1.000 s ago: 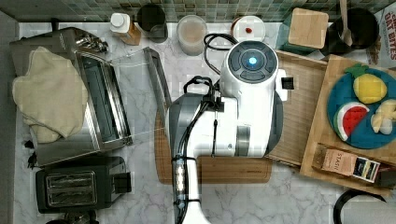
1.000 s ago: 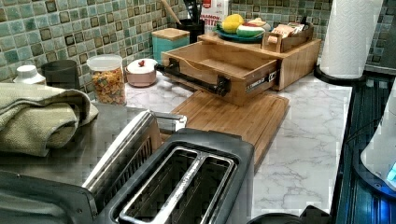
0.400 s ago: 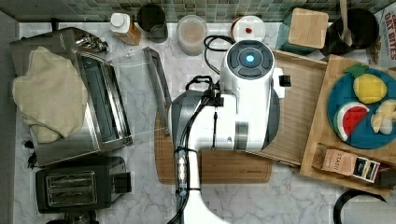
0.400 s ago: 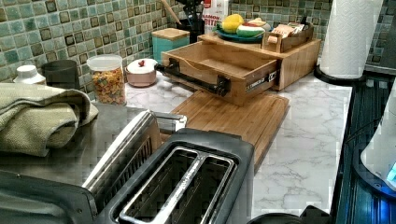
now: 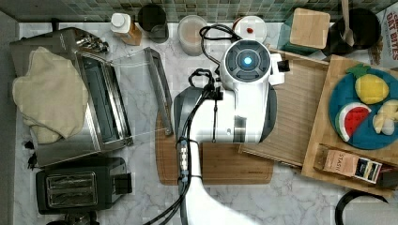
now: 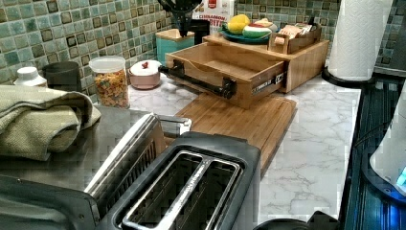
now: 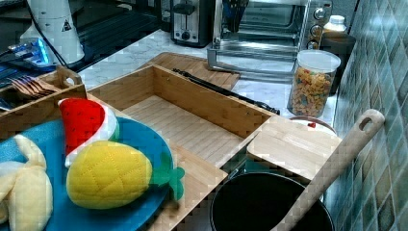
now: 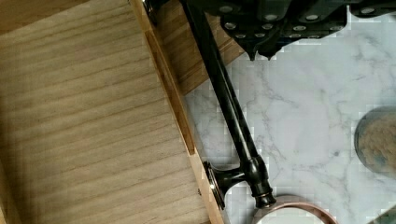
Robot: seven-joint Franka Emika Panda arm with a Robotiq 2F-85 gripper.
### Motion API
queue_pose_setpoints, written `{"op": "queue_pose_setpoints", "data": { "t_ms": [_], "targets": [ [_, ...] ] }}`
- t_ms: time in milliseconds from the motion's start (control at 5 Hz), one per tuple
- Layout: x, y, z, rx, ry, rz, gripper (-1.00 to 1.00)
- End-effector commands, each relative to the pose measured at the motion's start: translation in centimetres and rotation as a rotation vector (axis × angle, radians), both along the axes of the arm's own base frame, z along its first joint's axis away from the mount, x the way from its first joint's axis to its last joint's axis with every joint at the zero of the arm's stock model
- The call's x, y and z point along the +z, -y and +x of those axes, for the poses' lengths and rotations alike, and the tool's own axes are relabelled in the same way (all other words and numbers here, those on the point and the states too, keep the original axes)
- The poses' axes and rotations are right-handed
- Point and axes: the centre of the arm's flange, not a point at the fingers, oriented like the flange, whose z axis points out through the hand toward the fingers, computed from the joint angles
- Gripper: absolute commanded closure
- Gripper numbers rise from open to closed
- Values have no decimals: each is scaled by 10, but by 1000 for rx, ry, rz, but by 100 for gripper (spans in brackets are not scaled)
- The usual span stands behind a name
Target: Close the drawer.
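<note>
Looking down in the top view, the arm [image 5: 234,108] hangs over the front end of the drawer [image 5: 300,108]; the drawer stands pulled out, its floor running from under the arm away to the wooden box [image 5: 324,140] that houses it; the board [image 5: 220,164] lies below the arm.

In the left view the drawer [image 6: 225,64] juts from the box [image 6: 306,57] over the board [image 6: 239,120]; the black handle [image 6: 201,81] runs along its front face.

In the right view the drawer [image 7: 192,125] is empty; the handle [image 7: 221,89] lies on the far side of its front wall.

In the wrist view the gripper [image 8: 261,51] sits over the marble counter [image 8: 303,126], just outside the drawer's front; the handle [image 8: 233,121] passes right beside or under it, and contact cannot be made out; the drawer floor [image 8: 93,116] lies beyond the handle from the gripper; the handle's long axis runs parallel to the front wall, so a closing push would likely go across the bar, toward the box; whether the gripper is open or closed I cannot tell; it holds nothing that can be seen.
</note>
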Motion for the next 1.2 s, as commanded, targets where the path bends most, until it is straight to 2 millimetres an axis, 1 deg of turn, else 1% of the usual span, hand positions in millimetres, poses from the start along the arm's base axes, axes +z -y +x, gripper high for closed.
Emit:
{"op": "queue_pose_setpoints", "data": {
  "t_ms": [200,400,600,800,1000,1200],
  "targets": [
    [-36,-26,44,144,-104,8,100],
    [-54,-26,28,146,-49,36,100],
    [-60,-29,20,106,12,45,100],
    [-66,-27,22,90,8,52,100],
    [-86,-16,21,117,34,63,100],
    [-95,-13,15,115,105,6,100]
  ]
}}
